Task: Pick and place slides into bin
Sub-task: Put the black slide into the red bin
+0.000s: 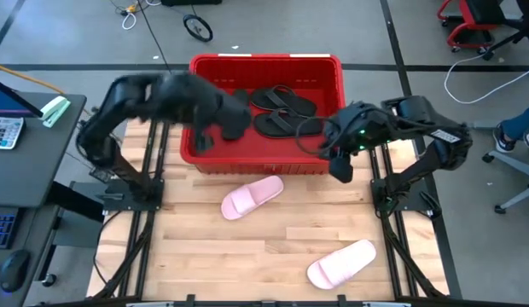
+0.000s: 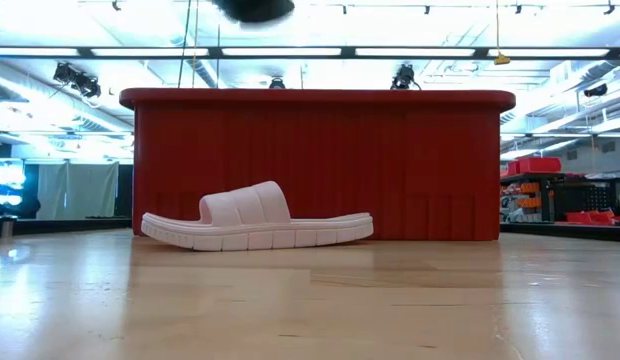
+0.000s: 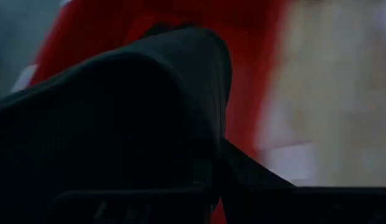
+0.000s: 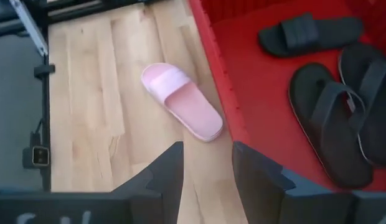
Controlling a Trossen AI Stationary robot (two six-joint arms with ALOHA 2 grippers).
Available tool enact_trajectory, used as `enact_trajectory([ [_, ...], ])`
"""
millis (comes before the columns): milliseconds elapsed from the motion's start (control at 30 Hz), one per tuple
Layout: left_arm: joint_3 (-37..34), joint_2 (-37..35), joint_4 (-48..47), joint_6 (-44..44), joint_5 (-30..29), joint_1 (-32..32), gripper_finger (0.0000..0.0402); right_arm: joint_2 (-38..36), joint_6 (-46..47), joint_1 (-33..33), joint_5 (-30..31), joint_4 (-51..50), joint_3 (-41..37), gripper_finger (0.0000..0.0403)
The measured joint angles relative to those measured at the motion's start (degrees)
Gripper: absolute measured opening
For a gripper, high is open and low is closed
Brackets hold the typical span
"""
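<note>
The slides are split between the red bin and the table. Two black flip-flops lie side by side inside the bin toward its right half, and a black wide-strap slide lies in there beside them. One pink slide rests on the wood just in front of the bin's near wall; a second pink slide lies well apart from it, near the table's front right corner. The left gripper hangs over the bin's left part, its fingers clamped on another black slide, which fills its wrist view. The right gripper hovers at the bin's right front corner, fingers parted and holding nothing.
</note>
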Motion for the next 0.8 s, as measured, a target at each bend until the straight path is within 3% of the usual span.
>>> enact_trajectory([
  [67,-0.89,0.62,1.19,7.27,3.24,6.32,0.0011,0.79,-1.81,-0.02,0.06,0.66,0.00,0.0142],
  [167,-1.66,1.78,3.03,21.05,13.04,15.47,0.0011,2.23,-4.66,-0.10,0.26,1.87,0.00,0.0142],
  [267,-4.08,4.88,0.17,30.62,17.60,23.13,0.0011,3.62,-7.97,-0.33,0.31,3.23,0.00,0.0142],
  [533,-15.07,11.72,0.39,48.17,19.90,36.07,0.0011,5.68,-11.10,-1.28,0.39,6.06,0.00,0.0142],
  [800,-27.54,17.03,2.63,58.52,18.55,41.92,0.0011,6.47,-10.62,-2.87,0.49,9.91,0.00,0.0142],
])
